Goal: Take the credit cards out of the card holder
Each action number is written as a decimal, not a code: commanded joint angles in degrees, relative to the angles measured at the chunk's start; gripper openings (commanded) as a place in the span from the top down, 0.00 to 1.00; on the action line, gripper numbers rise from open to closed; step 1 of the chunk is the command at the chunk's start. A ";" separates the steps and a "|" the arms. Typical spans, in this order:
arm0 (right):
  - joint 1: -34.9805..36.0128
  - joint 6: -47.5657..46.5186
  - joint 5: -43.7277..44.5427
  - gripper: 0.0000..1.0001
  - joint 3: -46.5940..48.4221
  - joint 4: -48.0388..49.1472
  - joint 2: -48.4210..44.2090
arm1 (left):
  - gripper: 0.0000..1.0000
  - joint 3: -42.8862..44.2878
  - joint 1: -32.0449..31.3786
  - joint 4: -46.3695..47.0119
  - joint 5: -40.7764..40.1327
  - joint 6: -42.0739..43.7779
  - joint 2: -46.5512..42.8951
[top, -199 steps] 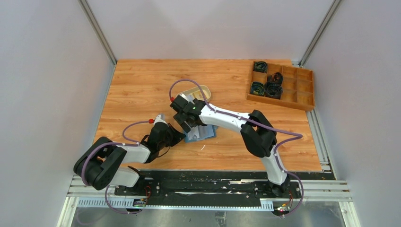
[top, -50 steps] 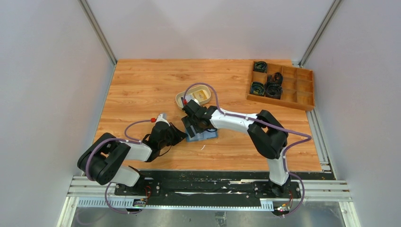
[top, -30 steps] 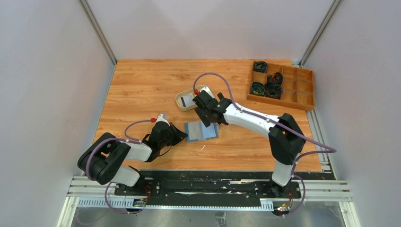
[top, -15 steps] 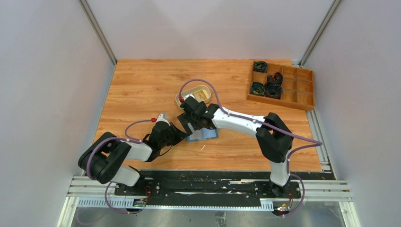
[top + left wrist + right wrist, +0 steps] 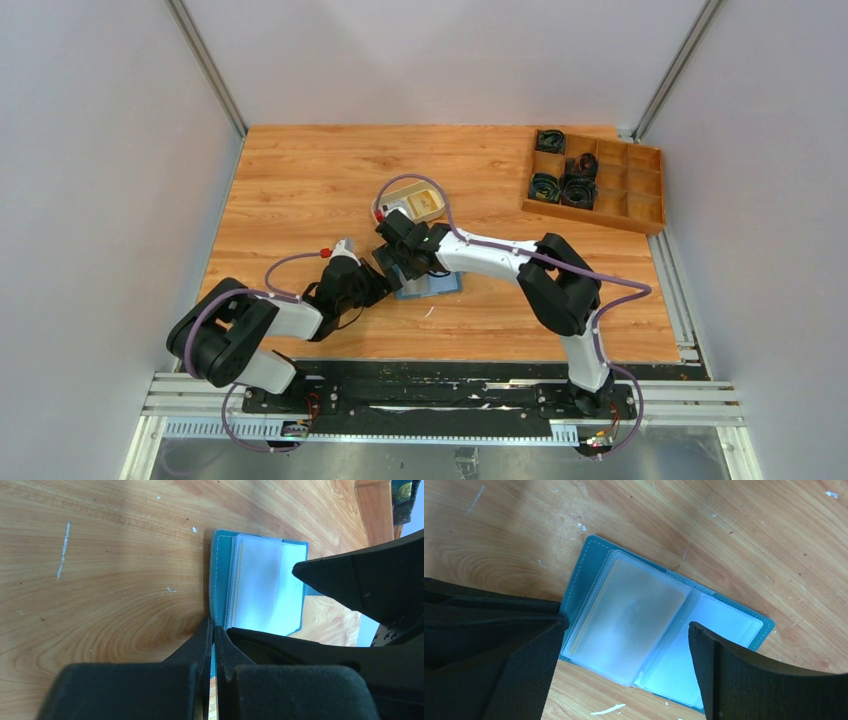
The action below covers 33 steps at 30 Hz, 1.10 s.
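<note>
- One move has filled the last second: the right gripper (image 5: 400, 258) came down over the small blue folding card holder (image 5: 436, 284).
- One flat yellow card (image 5: 428, 203) lies in the cream oval tray, so at least one removal looks done. The arm seems to be returning for another.
- The card holder lies open on the wooden table (image 5: 300, 180), between the two grippers. Its clear sleeves are fanned out, and pale credit cards (image 5: 624, 630) seem to sit inside them.
- The right arm stretches forward and left with its wrist tipped down. Its jaws stand wide apart astride the sleeves and hold nothing.
- The left arm lies low along the table and has not shifted. The left gripper (image 5: 213, 626) has its fingers pressed together, tips at the holder's edge, apparently pinning it.
</note>
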 commanded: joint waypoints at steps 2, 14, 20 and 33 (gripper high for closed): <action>0.20 -0.10 1.64 0.02 -1.00 -0.35 0.47 | 1.00 -0.88 -0.57 -8.10 -1.10 2.13 2.75; -1.94 -3.51 7.42 0.01 -7.65 -0.94 -3.52 | 1.00 -0.94 -0.57 -7.82 -0.89 2.05 3.24; -2.39 -4.21 9.04 0.00 -9.10 -1.13 -4.27 | 1.00 -1.18 -0.55 -7.85 -1.05 2.05 3.02; -1.82 -7.22 12.13 0.00 -2.88 -1.36 -3.56 | 1.00 -1.17 -0.53 -7.75 -0.90 2.11 3.39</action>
